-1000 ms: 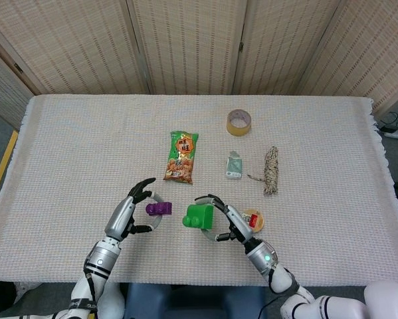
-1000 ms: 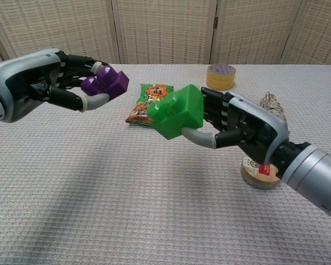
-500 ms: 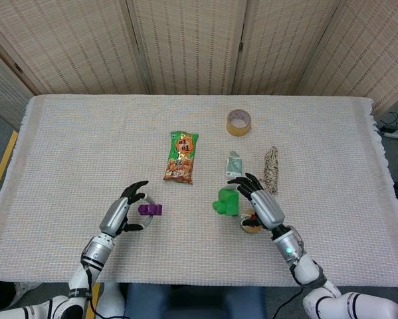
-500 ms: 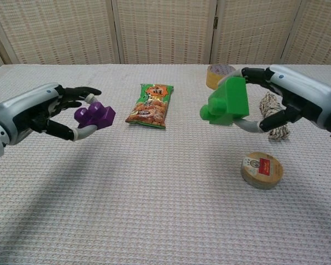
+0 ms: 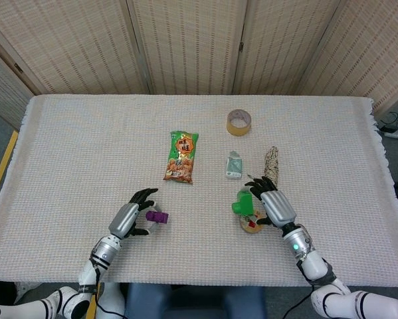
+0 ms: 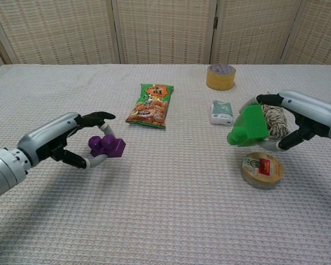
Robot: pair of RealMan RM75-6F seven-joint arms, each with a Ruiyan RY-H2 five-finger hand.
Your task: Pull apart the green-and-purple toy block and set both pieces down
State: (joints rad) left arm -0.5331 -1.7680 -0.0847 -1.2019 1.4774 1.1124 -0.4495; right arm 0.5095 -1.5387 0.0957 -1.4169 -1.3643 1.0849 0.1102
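- nearest the robot, the left hand [image 6: 66, 141] is pinching the purple block piece [image 6: 106, 146] between thumb and fingers, low over the table cloth [image 6: 165, 210]. can't tell if the piece is touching down or just above it
- on the other side the right hand [image 6: 298, 124] has the green block piece [image 6: 248, 126] clamped in its fingers, held up off the cloth and tilted, right above the small round tin [image 6: 262, 169]
- so the block's already apart, both halves just need setting down
- both look like hard hollow plastic, so i'd guess light, stiff and a bit slick. the flat sides are the place to hold, not the studs. shouldn't break if dropped, but could bounce or roll
- i'd put the green one beside the tin, not on it
- further back: white packet [image 6: 221, 112] and a twine bundle [image 6: 274, 117] just behind the green piece, snack bag [image 6: 151, 105] mid table
- farthest, a roll of tape [image 6: 220, 76]
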